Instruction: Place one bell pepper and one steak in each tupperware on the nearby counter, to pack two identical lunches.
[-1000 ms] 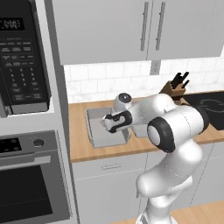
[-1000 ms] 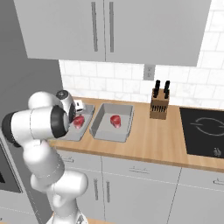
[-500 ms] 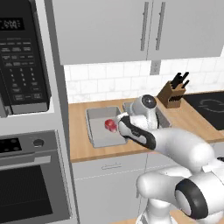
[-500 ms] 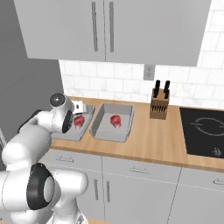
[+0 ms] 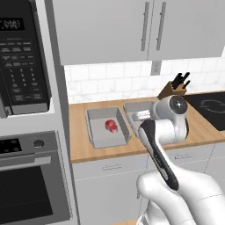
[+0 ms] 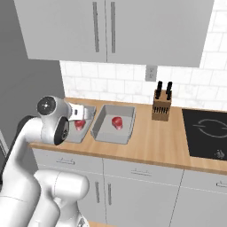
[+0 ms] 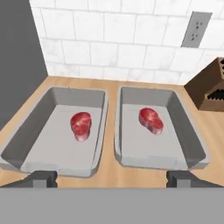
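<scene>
Two grey tupperware trays stand side by side on the wooden counter [image 7: 109,83]. The left tupperware [image 7: 26,131] holds one steak [image 7: 81,124], and the right tupperware [image 7: 188,131] holds another steak [image 7: 151,119]. My gripper [image 7: 112,178] is open and empty, hovering near the counter's front edge and looking down over both trays. From the right base view the hand [image 6: 82,113] sits over the left tray [image 6: 86,133], next to the right tray [image 6: 103,119]. The left base view shows the left tray [image 5: 94,132] and its steak [image 5: 111,125]. The bell peppers are out of view.
A knife block [image 6: 161,106] stands against the tiled wall to the right of the trays, with a black cooktop [image 6: 206,133] beyond it. A microwave [image 5: 22,57] and oven [image 5: 30,176] fill the tall unit on the left. Wall cabinets hang above.
The hand has drawn back from over the left tupperware toward the counter's front, uncovering the steak that lies in it. The arm's elbow has swung outward.
</scene>
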Motion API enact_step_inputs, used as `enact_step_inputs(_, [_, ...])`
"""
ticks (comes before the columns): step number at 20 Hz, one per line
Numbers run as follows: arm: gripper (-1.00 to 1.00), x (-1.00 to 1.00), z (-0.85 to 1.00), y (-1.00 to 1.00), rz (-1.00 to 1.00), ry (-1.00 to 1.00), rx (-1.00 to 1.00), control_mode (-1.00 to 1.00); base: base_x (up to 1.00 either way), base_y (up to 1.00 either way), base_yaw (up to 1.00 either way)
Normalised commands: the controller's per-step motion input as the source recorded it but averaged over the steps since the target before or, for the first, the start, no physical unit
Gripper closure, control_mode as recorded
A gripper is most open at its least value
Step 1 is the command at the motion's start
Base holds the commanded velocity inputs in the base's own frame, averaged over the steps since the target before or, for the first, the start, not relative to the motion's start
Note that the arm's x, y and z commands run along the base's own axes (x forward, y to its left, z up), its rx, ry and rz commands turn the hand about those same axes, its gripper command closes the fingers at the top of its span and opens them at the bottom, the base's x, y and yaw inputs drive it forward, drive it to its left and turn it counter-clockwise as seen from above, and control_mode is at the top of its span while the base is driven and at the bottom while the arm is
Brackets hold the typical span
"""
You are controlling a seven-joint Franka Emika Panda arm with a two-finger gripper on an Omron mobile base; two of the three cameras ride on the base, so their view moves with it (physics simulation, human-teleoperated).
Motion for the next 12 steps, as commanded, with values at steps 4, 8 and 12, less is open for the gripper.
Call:
enact_step_inputs(4, [-1.00, -1.00, 0.30, -0.20, -0.04, 0.06, 0.03, -1.00, 0.00, 0.00, 0.00])
enact_step_inputs(8, [-1.00, -1.00, 0.00, 0.00, 0.02, 0.00, 0.00, -1.00, 0.00, 0.00, 0.00])
enact_step_inputs(12, [-1.00, -1.00, 0.00, 0.00, 0.01, 0.00, -0.01, -1.00, 0.00, 0.00, 0.00])
